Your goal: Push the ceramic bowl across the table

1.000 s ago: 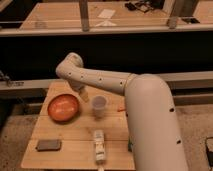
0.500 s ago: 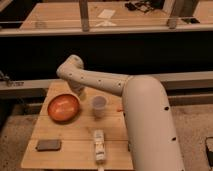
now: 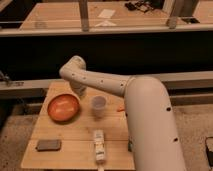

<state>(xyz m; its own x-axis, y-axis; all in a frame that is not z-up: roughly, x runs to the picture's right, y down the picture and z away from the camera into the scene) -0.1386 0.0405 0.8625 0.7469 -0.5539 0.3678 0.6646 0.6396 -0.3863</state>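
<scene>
1. Ceramic bowl (image 3: 63, 108): orange-red, shallow. It is set left of centre in the frame, on the upper left part of the table (image 3: 75, 136).
2. Gripper (image 3: 80, 92): held low, just beside the bowl's upper right rim. Contact cannot be made out, and whether it is apart or together cannot be told.
3. Translucent cup (image 3: 98, 105): stood just right of the bowl, near the gripper.
4. Dark flat block (image 3: 48, 145) and white packet (image 3: 99, 145): laid toward the lower edge.
5. Handling note: the rim is best met low and square and pushed slowly, so the bowl is slid rather than tipped. The cup should be avoided.
</scene>
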